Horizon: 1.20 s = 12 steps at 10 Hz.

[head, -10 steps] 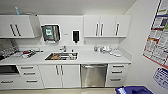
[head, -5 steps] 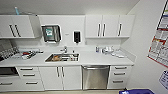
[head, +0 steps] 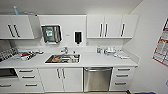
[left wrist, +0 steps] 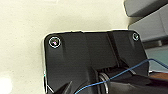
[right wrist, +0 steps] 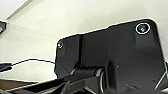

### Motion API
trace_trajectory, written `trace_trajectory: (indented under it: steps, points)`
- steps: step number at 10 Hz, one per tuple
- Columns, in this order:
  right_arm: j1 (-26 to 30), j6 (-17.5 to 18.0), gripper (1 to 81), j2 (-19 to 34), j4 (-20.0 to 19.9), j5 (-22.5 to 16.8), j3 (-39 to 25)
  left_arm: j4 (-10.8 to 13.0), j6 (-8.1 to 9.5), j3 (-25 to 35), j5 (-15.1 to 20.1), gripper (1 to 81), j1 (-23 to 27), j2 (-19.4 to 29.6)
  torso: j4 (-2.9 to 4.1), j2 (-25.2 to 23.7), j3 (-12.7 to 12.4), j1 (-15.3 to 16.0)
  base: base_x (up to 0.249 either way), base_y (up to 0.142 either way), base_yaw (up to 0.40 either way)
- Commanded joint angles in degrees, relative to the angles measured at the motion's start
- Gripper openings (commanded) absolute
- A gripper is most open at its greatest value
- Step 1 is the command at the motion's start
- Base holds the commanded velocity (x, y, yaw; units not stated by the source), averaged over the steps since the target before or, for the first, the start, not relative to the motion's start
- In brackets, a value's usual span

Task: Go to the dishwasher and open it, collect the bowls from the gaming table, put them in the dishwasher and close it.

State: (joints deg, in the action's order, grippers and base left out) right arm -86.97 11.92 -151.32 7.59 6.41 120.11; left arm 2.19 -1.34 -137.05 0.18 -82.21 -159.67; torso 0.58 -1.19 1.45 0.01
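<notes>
The dishwasher (head: 97, 78) is straight ahead in the head view, built in under the white counter (head: 87, 61) to the right of the sink (head: 63, 59). Its brushed steel door is shut, with a horizontal bar handle (head: 98, 70) across the top. The gaming table and the bowls are out of view. Both wrist views look past the robot's dark plate at a pale floor.
White cabinet doors (head: 64, 78) and drawers (head: 122, 78) flank the dishwasher. Wall cupboards (head: 111, 26), a paper dispenser (head: 51, 33) and a soap dispenser (head: 78, 37) hang above. Dishes (head: 110, 50) and clutter (head: 25, 55) sit on the counter. A poster (head: 161, 48) hangs on the right wall.
The whole kitchen picture has shifted and grown slightly: the camera has moved closer and turned, so the dishwasher now lies slightly further right in the picture.
</notes>
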Motion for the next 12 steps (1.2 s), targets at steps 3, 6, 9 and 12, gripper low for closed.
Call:
trace_trajectory:
  steps: [3, 6, 9, 12]
  points:
    - [2.9, -0.1, 81.1, 1.2, 0.8, -2.4, -1.2, 0.4, -0.15, 0.4, 2.9, 81.1, 3.3, 0.9, 0.00, 0.0, 0.0, 0.0, 0.109, 0.061, 0.000]
    - [2.9, -0.1, 81.1, 1.2, 0.8, -2.4, -1.3, 0.4, -0.07, 0.4, 2.9, 81.1, 3.3, 0.9, 0.00, 0.0, 0.0, 0.0, 0.109, 0.060, 0.000]
    - [2.9, -0.1, 81.1, 1.1, 0.8, -2.3, -1.2, 0.4, -0.15, 0.4, 2.9, 81.1, 3.3, 0.9, 0.00, 0.0, 0.0, 0.0, 0.109, 0.020, 0.000]
    - [2.9, -0.1, 81.1, 1.1, 0.8, -2.3, -1.1, 0.4, -0.15, 0.4, 2.9, 81.1, 3.3, 0.9, 0.00, 0.0, 0.0, 0.1, 0.109, 0.000, 0.000]
